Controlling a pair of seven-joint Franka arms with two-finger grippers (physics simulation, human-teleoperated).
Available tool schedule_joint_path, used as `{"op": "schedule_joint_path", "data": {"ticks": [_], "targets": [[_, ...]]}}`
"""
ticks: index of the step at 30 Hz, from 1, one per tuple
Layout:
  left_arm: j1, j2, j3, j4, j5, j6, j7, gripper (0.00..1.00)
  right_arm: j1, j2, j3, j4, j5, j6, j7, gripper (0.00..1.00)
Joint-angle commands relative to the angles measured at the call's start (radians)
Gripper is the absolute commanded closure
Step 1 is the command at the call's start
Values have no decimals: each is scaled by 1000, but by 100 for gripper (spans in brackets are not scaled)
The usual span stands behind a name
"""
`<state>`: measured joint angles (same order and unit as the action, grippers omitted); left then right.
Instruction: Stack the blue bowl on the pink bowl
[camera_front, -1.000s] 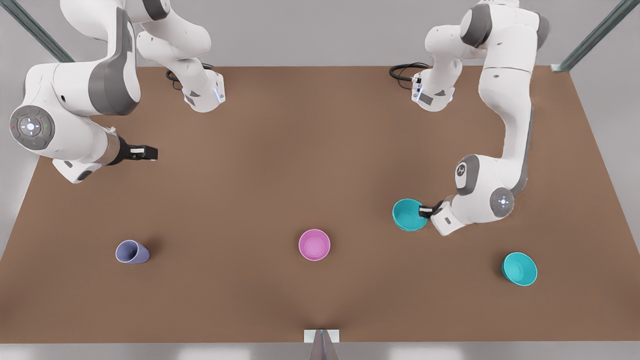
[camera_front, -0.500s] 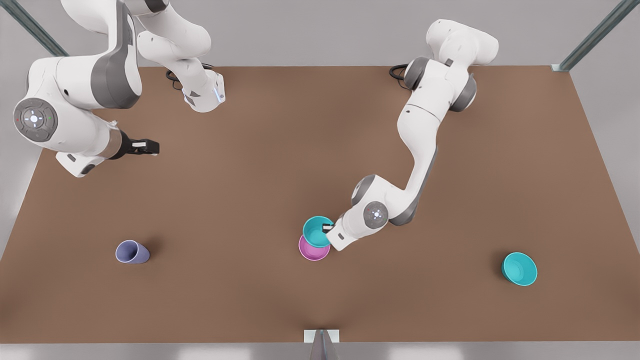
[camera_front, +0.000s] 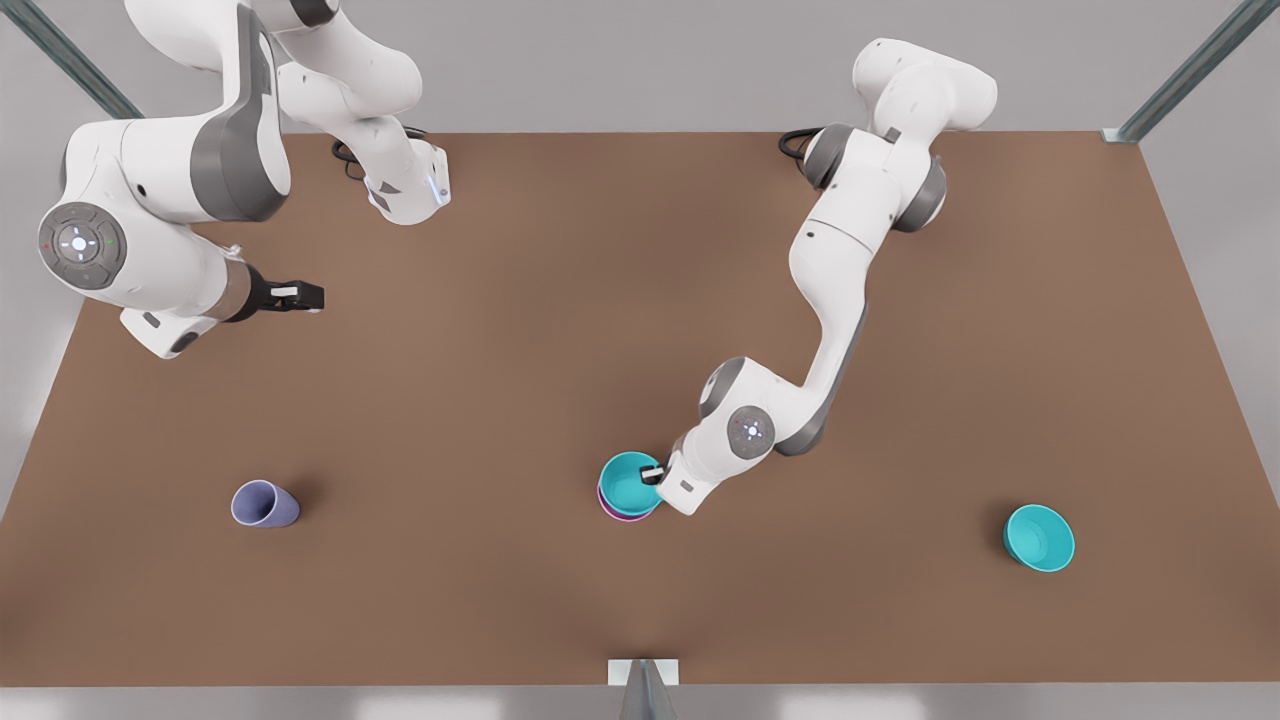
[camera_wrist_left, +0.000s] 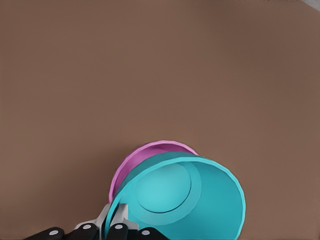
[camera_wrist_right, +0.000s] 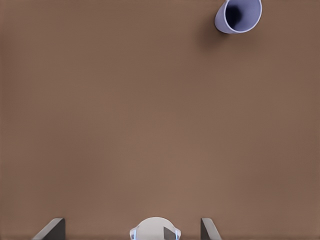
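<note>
Over brown table (camera_front: 500, 400), left pincer (camera_front: 655, 472) grips blue bowl (camera_front: 628, 480), right pincer (camera_front: 300, 296) waits.

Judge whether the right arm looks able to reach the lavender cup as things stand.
Probably yes. The right gripper hangs open over bare table, and the cup stands upright with nothing between them. The left gripper, shut on the blue bowl, is well clear.
</note>
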<state>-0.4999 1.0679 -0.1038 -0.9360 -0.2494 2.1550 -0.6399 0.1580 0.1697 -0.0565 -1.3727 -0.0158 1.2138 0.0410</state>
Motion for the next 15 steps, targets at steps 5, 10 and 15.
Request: {"op": "schedule_joint_path", "data": {"ticks": [5,10,15], "targets": [[0,1,-8,-3,-8,20,-162,79,0,1,0,1,0,0,0,0],[0,0,-8,-4,-10,-1,-164,79,6,4,0,1,-1,0,0,0],[3,-2,-8,-6,-8,-21,-164,79,8,7,-2,1,-3,0,0,0]]}}
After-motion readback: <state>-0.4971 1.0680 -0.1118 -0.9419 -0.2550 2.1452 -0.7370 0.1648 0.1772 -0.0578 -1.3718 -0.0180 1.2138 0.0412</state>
